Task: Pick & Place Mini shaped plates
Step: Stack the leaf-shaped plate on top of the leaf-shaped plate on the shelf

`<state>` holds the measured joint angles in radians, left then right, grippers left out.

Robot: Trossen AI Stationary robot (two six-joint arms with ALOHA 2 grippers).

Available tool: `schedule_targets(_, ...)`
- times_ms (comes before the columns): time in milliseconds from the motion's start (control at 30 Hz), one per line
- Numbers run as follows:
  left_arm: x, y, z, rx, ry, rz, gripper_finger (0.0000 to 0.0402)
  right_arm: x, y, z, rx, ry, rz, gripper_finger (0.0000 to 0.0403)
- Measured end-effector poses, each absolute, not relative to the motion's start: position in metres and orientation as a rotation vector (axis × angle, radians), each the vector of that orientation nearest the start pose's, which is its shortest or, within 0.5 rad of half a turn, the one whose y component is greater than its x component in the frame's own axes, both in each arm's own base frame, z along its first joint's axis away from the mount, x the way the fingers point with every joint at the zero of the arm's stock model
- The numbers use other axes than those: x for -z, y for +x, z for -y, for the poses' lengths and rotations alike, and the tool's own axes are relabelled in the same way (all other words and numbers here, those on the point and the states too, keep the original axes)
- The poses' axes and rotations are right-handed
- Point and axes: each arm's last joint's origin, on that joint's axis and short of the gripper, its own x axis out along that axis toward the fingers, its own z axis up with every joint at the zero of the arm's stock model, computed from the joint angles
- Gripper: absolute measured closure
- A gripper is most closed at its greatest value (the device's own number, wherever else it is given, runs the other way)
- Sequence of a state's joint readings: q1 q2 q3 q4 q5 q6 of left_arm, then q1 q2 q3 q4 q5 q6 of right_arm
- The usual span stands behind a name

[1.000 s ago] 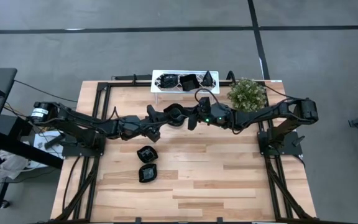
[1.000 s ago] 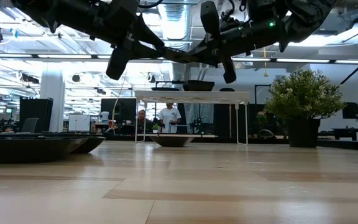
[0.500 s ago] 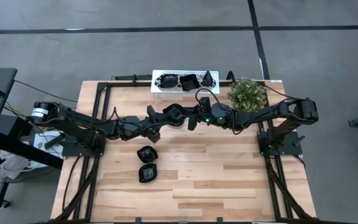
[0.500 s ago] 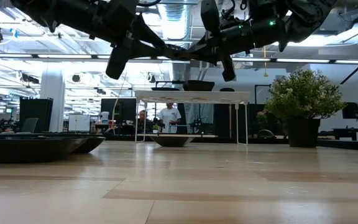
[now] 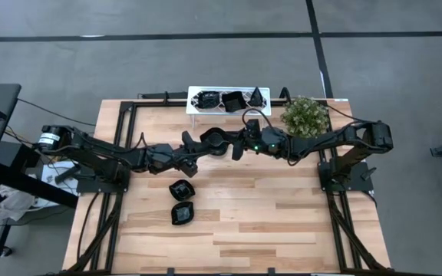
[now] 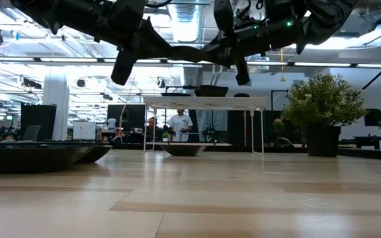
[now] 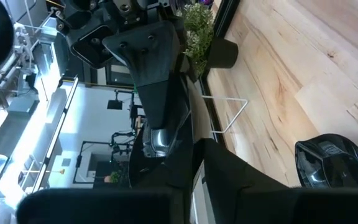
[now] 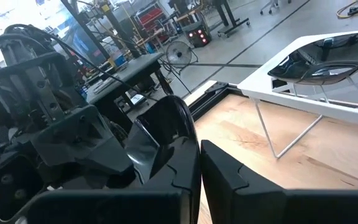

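One small glossy black mini plate (image 5: 214, 140) hangs in the air over the middle of the table, between my two grippers. My left gripper (image 5: 202, 144) reaches it from the table's left and my right gripper (image 5: 227, 143) from the right, and both are shut on it. In the low view the plate (image 6: 194, 54) shows as a thin dark sliver high above the wood. Two more plates (image 5: 180, 188) (image 5: 183, 214) lie flat on the table nearer the front. Three others (image 5: 231, 100) sit on the white tray (image 5: 192, 110) at the far edge. My left gripper pinches the plate's left-hand rim (image 7: 161, 142) between its two fingers, coming in about level from the table's left. My own fingers hide most of the contact. The plate is clear of the table. My right gripper pinches the opposite rim (image 8: 178, 134) between its two fingers, coming in level from the table's right. The plate reaches out past the fingertips toward the left gripper and is lifted clear, about level.
A green bushy plant in a dark pot (image 5: 305, 115) stands at the far right, beside the tray. Another black plate (image 6: 184, 150) rests on the table in front of the tray's legs. Bare wood stretches across the near half. People sit in the room beyond the table.
My left gripper's fingers have closed onto the plate that my right gripper holds up. Neither arm has shifted, and the plate stays in the same spot in the air.
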<state>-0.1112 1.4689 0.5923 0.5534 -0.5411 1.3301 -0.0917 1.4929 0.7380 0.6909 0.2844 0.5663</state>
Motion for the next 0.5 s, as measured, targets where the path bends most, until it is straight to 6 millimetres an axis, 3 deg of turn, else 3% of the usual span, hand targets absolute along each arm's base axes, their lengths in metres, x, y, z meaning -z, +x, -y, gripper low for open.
schedule_targets(300, -0.1868, 0.2836, 0.0168, -0.162, 1.402, -0.552, 0.0378, -0.2406, 0.3125, 0.0367, 0.373, 0.507, 0.074, 0.0384)
schedule_targets(500, -0.1872, 0.2837, 0.0167, -0.164, 1.401, -0.549, 0.0377, -0.2444, 0.3126, 0.0363, 0.341, 0.419, 0.085, 0.0356)
